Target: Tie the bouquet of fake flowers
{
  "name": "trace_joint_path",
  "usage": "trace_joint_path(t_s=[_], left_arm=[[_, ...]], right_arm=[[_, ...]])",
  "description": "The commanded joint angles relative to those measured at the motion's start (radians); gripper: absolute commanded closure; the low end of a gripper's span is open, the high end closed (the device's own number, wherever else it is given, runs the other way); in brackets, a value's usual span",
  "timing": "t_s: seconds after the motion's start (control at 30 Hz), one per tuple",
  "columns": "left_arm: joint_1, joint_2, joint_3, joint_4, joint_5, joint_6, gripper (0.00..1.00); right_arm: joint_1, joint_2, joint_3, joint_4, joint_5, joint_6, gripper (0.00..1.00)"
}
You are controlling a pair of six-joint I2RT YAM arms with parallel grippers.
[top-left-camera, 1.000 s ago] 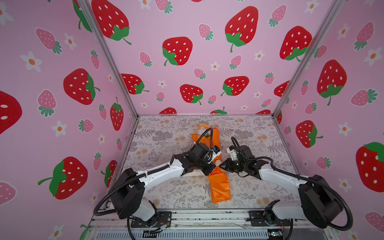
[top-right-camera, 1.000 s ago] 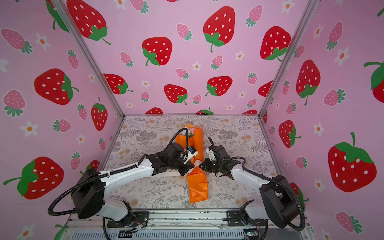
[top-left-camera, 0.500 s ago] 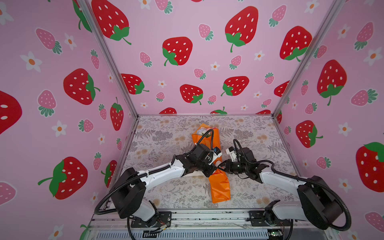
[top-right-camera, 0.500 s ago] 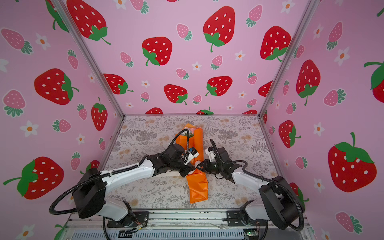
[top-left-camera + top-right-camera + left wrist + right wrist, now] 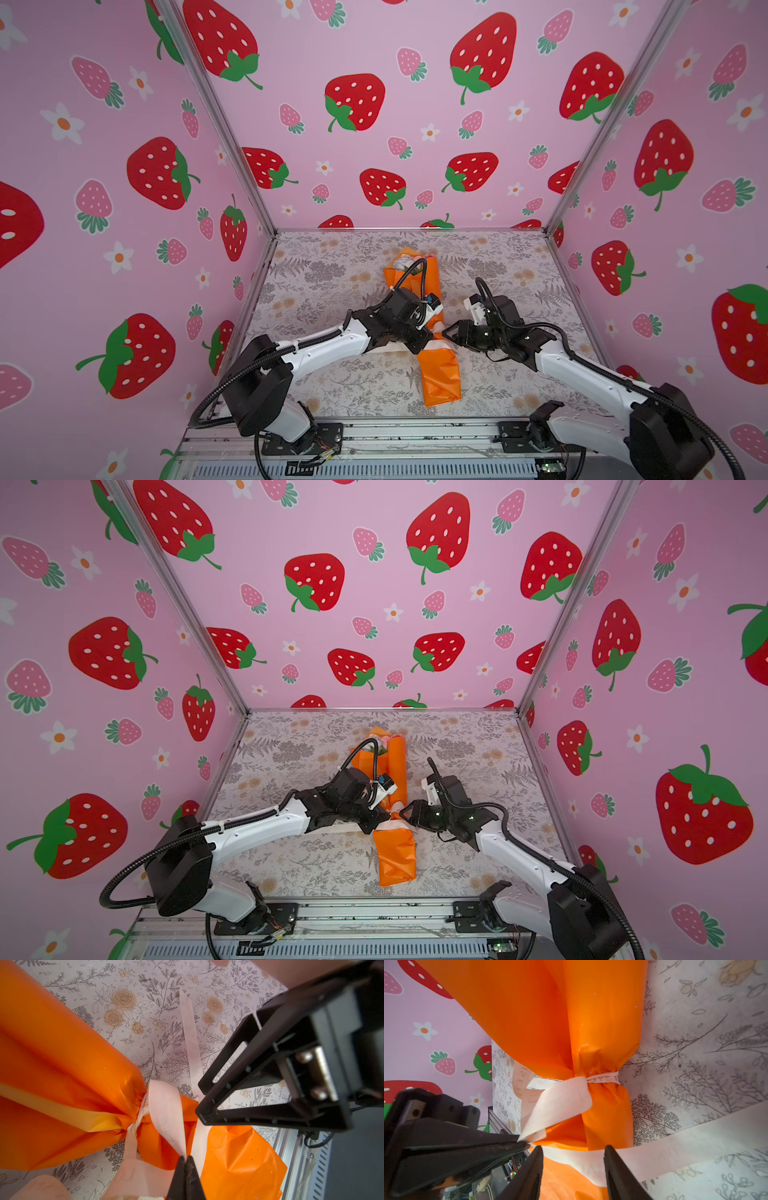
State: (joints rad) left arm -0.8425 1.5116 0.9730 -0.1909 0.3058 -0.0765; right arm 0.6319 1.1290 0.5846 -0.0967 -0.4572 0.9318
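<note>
Cream ribbon (image 5: 166,1109) cinches bouquet (image 5: 440,374), frame centre; right gripper (image 5: 573,1148) just opened (tail dropped), left gripper (image 5: 185,1159) still pinches loop. Bow unfinished.

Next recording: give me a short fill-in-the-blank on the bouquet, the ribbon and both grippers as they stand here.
1. The bouquet lies wrapped in ____ paper.
2. The left gripper is ____ on a loop of the cream ribbon.
3. The right gripper has its jaws ____, with a ribbon strand running between them.

Missing words: orange; shut; open.
</note>
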Motion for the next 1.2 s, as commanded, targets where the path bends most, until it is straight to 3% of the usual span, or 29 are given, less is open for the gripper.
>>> trace_joint_path(t_s=[0.0, 0.17, 0.2, 0.43, 0.7, 0.83, 0.93, 1.07, 1.17], left_arm=[[-0.007, -0.010, -0.019, 0.011, -0.009, 0.003, 0.97], [-0.012, -0.019, -0.032, 0.028, -0.026, 0.007, 0.97], [-0.015, -0.022, -0.037, 0.034, -0.030, 0.009, 0.97], [-0.022, -0.028, -0.042, 0.035, -0.034, 0.021, 0.97], [-0.024, -0.050, -0.053, 0.054, -0.033, 0.024, 0.97], [-0.026, -0.053, -0.060, 0.056, -0.028, 0.034, 0.96], [-0.026, -0.053, -0.054, 0.041, -0.023, 0.051, 0.95], [-0.026, -0.058, -0.047, 0.012, -0.025, 0.083, 0.79], [-0.026, -0.064, -0.047, -0.002, -0.015, 0.130, 0.68]], right_arm=[[-0.003, -0.020, 0.002, 0.078, -0.024, 0.152, 0.49], [0.010, -0.054, -0.083, 0.277, -0.036, 0.385, 0.49], [0.012, -0.052, -0.087, 0.284, -0.023, 0.404, 0.45], [0.025, 0.048, -0.088, 0.379, -0.029, 0.480, 0.44], [0.040, 0.102, -0.091, 0.401, 0.006, 0.483, 0.46], [0.040, 0.143, -0.083, 0.431, -0.039, 0.468, 0.58], [0.039, 0.146, -0.092, 0.452, -0.040, 0.450, 0.83], [0.040, 0.127, -0.083, 0.424, -0.024, 0.412, 0.98], [0.039, 0.101, -0.094, 0.418, -0.015, 0.407, 1.00]])
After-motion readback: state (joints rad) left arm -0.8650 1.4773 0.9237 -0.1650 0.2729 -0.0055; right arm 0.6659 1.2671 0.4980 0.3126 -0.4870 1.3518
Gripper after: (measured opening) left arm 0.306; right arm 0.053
